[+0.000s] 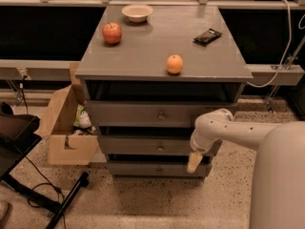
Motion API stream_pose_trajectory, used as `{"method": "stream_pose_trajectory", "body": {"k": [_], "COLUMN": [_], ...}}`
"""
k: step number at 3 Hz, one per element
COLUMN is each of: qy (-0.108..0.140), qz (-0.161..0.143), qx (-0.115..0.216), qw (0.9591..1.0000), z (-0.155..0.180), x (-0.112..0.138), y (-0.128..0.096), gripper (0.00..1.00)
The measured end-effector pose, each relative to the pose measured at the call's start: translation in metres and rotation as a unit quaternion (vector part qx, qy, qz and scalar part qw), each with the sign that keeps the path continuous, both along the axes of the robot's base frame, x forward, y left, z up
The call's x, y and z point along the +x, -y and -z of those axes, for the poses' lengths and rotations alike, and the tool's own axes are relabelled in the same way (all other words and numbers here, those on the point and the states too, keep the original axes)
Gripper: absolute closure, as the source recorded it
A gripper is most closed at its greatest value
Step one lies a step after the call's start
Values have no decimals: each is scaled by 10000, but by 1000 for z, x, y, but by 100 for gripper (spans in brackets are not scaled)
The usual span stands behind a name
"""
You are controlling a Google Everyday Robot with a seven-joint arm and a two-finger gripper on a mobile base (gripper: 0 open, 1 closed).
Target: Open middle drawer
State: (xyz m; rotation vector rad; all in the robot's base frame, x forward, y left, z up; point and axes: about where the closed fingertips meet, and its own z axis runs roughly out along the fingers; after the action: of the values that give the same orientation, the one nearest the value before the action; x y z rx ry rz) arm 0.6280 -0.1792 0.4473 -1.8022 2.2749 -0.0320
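Observation:
The grey cabinet has three stacked drawers, each with a small round knob. The middle drawer (pixel 143 146) has its knob (pixel 160 148) at the centre of its front and looks shut, level with the drawers above and below. My white arm comes in from the right. The gripper (pixel 193 162) hangs down in front of the right end of the middle and bottom drawers, right of the knob and a little lower.
The top drawer (pixel 138 113) and bottom drawer (pixel 147 169) are shut. On the cabinet top lie a red apple (pixel 112 33), an orange (pixel 175 64), a white bowl (pixel 137 12) and a dark snack bar (pixel 208 36). An open cardboard box (pixel 66 128) stands at the left.

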Motion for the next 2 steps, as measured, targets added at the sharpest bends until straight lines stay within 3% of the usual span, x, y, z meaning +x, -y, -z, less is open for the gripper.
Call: {"method": "stream_pose_trajectory", "body": {"k": [2], "qy": [-81], "qz": [266], "qx": [-61], "qw": [9996], "z": [22], "x": [31], "y": [10], "gripper": [2]}}
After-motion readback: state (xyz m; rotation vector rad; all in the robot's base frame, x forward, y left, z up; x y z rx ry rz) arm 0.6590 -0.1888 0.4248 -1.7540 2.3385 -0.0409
